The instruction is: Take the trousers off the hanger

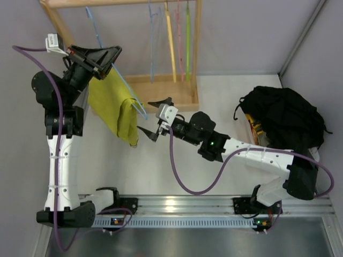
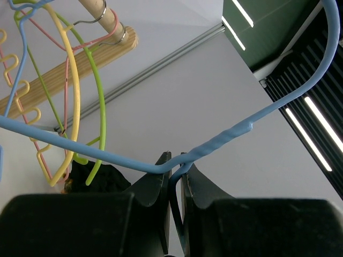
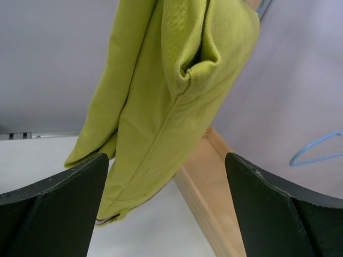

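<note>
The mustard trousers point(image 1: 115, 107) hang folded over the lower bar of the light-blue wire hanger point(image 1: 126, 85), held up at the left of the wooden rack. My left gripper point(image 1: 95, 58) is shut on the hanger's neck point(image 2: 214, 145), below the hook. My right gripper point(image 1: 158, 119) is open and empty, just right of the trousers' hanging end. In the right wrist view the trousers point(image 3: 171, 107) hang ahead between my spread fingers point(image 3: 59, 206), not touching them.
A wooden rack point(image 1: 177, 91) at the back holds blue, yellow, pink and lime-green hangers point(image 1: 170, 40). A black clothes heap point(image 1: 284, 120) lies at the right beyond the right arm. The rack's base beam point(image 3: 214, 187) lies just behind the trousers.
</note>
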Tool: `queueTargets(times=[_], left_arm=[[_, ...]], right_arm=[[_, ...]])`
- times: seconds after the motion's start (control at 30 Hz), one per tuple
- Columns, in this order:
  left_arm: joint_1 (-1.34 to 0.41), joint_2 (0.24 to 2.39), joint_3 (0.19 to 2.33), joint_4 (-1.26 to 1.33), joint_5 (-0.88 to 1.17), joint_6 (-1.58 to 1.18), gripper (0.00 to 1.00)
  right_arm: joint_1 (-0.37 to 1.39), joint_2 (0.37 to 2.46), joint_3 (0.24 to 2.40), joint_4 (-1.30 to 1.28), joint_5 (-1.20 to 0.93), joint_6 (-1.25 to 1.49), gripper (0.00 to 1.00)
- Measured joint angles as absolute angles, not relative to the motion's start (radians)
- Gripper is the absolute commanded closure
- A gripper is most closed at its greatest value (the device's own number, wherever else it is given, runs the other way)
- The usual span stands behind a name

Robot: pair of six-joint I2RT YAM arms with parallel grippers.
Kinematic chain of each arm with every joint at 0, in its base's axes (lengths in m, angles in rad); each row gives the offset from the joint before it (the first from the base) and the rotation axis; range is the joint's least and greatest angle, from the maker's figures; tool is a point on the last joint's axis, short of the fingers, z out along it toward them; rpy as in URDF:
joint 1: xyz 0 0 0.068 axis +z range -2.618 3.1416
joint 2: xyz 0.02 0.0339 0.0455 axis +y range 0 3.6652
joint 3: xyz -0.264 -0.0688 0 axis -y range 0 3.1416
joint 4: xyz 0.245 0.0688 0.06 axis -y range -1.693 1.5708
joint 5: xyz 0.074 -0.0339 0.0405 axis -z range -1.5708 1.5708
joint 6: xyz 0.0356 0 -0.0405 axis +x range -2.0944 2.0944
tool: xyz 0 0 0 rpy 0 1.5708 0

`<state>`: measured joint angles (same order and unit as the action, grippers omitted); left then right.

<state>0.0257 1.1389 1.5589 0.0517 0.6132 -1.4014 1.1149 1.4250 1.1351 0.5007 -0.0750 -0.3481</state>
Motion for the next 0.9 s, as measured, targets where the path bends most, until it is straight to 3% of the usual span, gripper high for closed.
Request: queueTargets(times=[0.6,0.9], left_arm=[[0.026,1.139,1.597,0.05,0.613,-1.413,1.0],[0.026,1.139,1.597,0.051,0.613,-1.415,1.0]], right_arm=[[1.12,1.61,1.324,0.541,-0.004,-0.387,0.14],[1.1,1.564,1.235,0.554,-0.033,-0.427,0.1]])
